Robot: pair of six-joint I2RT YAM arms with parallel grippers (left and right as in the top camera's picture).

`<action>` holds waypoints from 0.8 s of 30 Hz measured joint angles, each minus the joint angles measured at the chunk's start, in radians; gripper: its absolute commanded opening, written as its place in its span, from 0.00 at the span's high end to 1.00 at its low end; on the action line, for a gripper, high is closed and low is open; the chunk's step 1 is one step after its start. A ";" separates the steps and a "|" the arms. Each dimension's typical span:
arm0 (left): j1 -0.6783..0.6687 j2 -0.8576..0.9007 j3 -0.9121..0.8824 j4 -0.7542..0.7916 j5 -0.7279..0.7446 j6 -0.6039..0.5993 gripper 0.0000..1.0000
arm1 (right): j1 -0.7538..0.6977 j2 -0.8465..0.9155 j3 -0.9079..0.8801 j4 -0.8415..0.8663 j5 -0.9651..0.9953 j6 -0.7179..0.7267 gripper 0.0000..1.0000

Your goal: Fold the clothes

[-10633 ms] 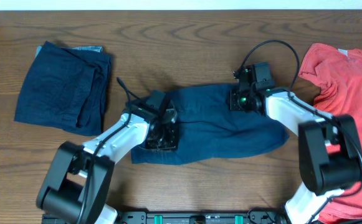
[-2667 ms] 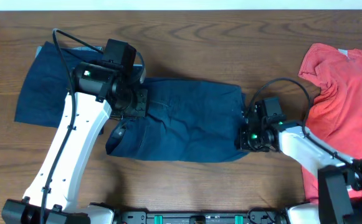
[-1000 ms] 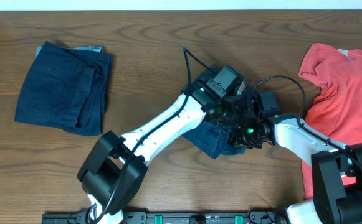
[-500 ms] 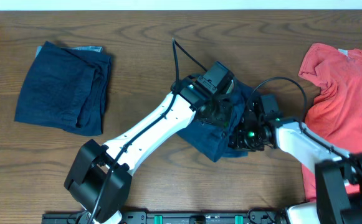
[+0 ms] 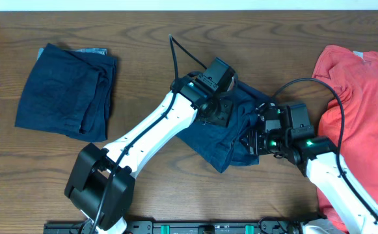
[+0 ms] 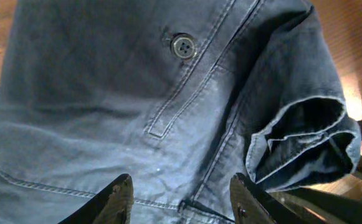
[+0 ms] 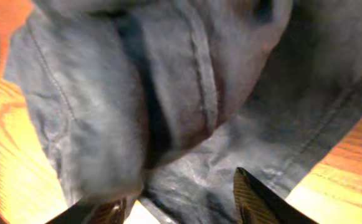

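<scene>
The navy shorts [image 5: 231,133] lie bunched and folded over at the table's middle. Their button [image 6: 182,45], fly seam and a rolled leg hem [image 6: 305,146] fill the left wrist view. My left gripper [image 5: 216,116] hovers over their upper left part, open [image 6: 182,202], with only flat cloth below the fingers. At the shorts' right edge my right gripper [image 5: 252,140] is also open [image 7: 181,208]; a thick fold of cloth [image 7: 168,81] hangs over its left finger, blurred. A second navy garment [image 5: 65,91] rests folded at the far left.
A red shirt [image 5: 364,97] is spread at the table's right edge, beside my right arm. Bare wooden table [image 5: 156,39] runs along the back and between the two navy pieces. Black cables loop above both wrists.
My right gripper has opened and drawn back to the right. My left gripper has moved right and slightly back over the shorts, which now lie doubled over.
</scene>
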 measured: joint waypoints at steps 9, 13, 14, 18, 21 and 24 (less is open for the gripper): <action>0.000 0.000 0.000 0.000 -0.002 0.009 0.49 | 0.000 0.014 0.000 0.028 0.002 0.074 0.19; 0.000 0.000 0.000 -0.001 -0.002 0.014 0.49 | 0.000 0.081 0.000 0.052 0.034 0.153 0.21; 0.000 0.000 0.000 -0.003 -0.002 0.015 0.48 | 0.000 0.107 0.000 0.065 0.040 0.171 0.25; 0.000 0.000 0.000 -0.010 -0.003 0.016 0.49 | 0.000 0.189 0.000 0.133 0.041 0.213 0.89; 0.000 0.000 0.000 -0.018 -0.002 0.016 0.48 | 0.000 0.206 0.000 0.177 0.027 0.230 0.99; 0.000 0.000 0.000 -0.025 -0.002 0.016 0.48 | 0.000 0.183 0.000 0.181 0.005 0.233 0.99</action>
